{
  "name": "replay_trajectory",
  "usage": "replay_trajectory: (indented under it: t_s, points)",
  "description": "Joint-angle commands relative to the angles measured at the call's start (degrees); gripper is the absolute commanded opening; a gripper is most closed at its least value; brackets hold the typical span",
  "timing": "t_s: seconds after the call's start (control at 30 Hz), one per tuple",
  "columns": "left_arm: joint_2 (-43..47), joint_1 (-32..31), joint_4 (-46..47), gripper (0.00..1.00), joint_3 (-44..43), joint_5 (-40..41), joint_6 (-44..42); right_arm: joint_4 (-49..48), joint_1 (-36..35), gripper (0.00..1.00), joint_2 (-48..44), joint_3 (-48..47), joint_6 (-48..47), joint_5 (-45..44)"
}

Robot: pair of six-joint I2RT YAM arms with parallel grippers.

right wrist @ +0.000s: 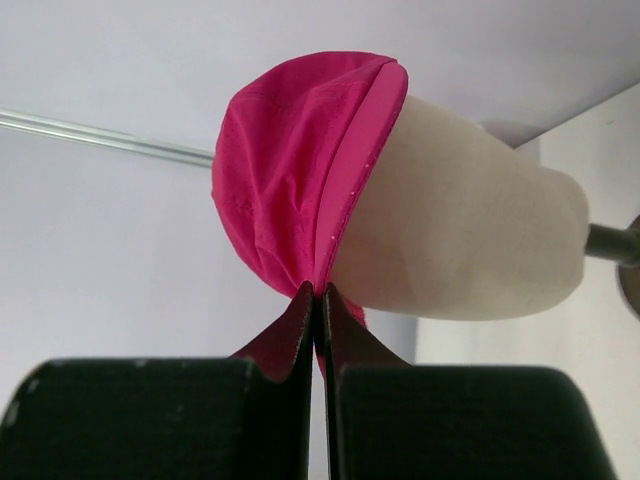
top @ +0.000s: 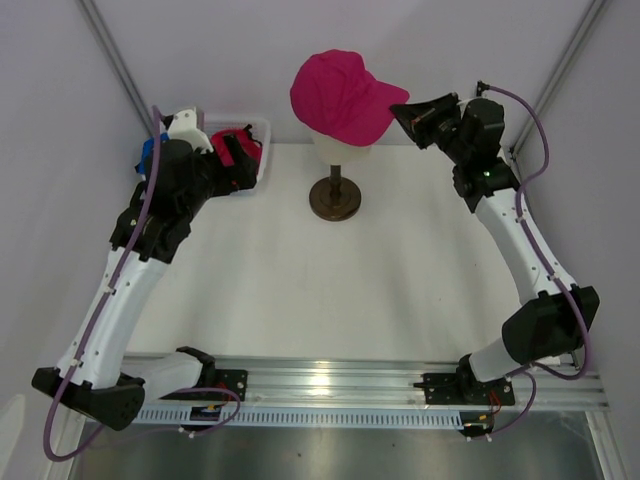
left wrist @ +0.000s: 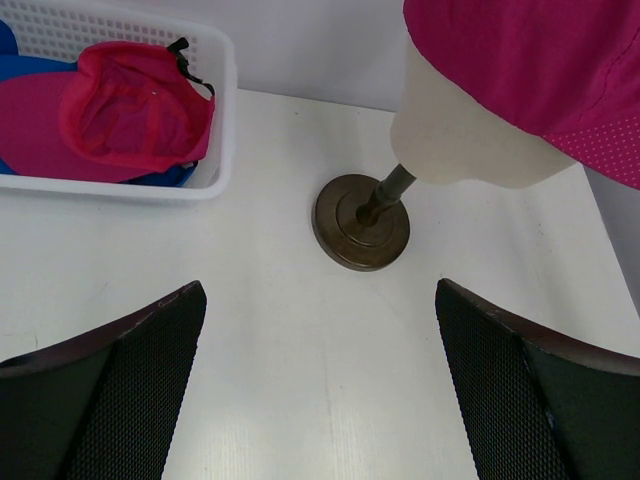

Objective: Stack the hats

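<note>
A magenta cap [top: 340, 95] sits on the cream mannequin head [top: 343, 150] at the back middle. My right gripper [top: 400, 112] is shut on this cap's brim; in the right wrist view the jaws [right wrist: 321, 292] pinch the brim edge of the cap [right wrist: 290, 160] beside the head [right wrist: 460, 230]. A second magenta cap [left wrist: 130, 105] lies upside down in the white basket [left wrist: 225, 110] on top of blue caps [left wrist: 10, 40]. My left gripper [left wrist: 318, 290] is open and empty above the table, between the basket and the stand.
The mannequin's round dark base [top: 335, 200] stands on the white table at the back middle, also seen in the left wrist view [left wrist: 362, 222]. The basket [top: 262, 130] is at the back left corner. Walls close in the back and sides.
</note>
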State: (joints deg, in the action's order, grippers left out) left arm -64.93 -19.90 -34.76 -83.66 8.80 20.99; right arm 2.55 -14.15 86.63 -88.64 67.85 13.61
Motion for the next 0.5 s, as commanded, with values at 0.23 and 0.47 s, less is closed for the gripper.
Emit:
replay_trajectory:
  t_s: [0.23, 0.47]
  points:
    - [0.59, 0.56, 2.77, 0.99, 1.65, 0.08, 1.24, -9.66, 2.29, 0.00, 3.89, -3.03, 19.58, 8.45]
    - [0.50, 0.56, 3.47, 0.99, 1.92, 0.26, 1.42, -6.78, 2.20, 0.00, 4.16, -6.80, 21.10, 7.14]
